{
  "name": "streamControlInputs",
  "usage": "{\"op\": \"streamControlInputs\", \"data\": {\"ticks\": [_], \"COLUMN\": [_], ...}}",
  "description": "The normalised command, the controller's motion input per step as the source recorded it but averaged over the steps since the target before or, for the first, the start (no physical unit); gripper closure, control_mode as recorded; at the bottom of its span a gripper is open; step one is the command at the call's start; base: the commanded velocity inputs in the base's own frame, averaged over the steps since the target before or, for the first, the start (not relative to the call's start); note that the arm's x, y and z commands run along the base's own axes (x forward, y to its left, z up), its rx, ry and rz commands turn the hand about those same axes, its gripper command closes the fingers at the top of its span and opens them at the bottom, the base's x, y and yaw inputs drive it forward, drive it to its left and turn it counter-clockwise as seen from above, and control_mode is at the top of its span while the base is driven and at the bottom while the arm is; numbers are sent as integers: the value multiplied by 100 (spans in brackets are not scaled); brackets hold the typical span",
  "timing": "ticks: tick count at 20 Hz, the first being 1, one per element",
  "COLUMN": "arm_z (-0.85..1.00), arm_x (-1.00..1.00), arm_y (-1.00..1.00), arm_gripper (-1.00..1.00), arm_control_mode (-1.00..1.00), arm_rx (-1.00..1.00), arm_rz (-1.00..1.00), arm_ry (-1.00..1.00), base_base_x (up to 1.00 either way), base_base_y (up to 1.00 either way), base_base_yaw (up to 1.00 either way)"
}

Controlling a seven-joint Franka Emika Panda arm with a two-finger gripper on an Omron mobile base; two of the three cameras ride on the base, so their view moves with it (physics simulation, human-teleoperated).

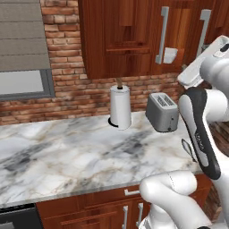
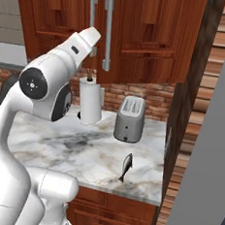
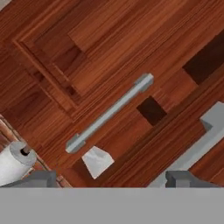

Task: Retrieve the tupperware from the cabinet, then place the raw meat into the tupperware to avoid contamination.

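The cabinet (image 1: 125, 40) of dark red-brown wood hangs above the counter with its right door ajar. The tupperware shows through the gap between the doors. In the hand view my gripper (image 3: 111, 178) is open, its fingertips (image 3: 39, 178) wide apart and nothing between them. It faces a cabinet door a short way off the long silver handle (image 3: 109, 113), with a second handle (image 3: 205, 135) to the right. The same handles (image 1: 162, 36) show in the left base view, with my hand raised beside them. The raw meat, a small dark fish (image 2: 125, 167), lies near the counter's front edge, in front of the toaster (image 2: 129, 118).
A tall paper-towel roll (image 1: 120, 107) stands on the marble counter (image 1: 67, 152) against the brick wall, left of the toaster (image 1: 162, 112). The pale tupperware (image 3: 97, 161) shows inside the cabinet by the handle's lower end. A dark wooden side panel (image 2: 182, 116) closes the counter's right end.
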Motion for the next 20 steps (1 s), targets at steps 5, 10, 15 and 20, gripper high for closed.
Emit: {"op": "streamControlInputs", "data": {"ticks": [5,10,15,20], "arm_z": [-10,-16,-10,-19], "arm_x": [-17,-7,29,51], "arm_y": [18,16,19,9], "arm_gripper": [-100,-100,-100,-100], "arm_control_mode": [-100,-100,-100,-100], "arm_rx": [-50,-48,-31,-23], "arm_rz": [-10,-12,-23,-28], "arm_ry": [9,14,21,1], "base_base_x": [0,0,0,0], "base_base_y": [0,0,0,0], "base_base_yaw": [0,0,0,0]}}
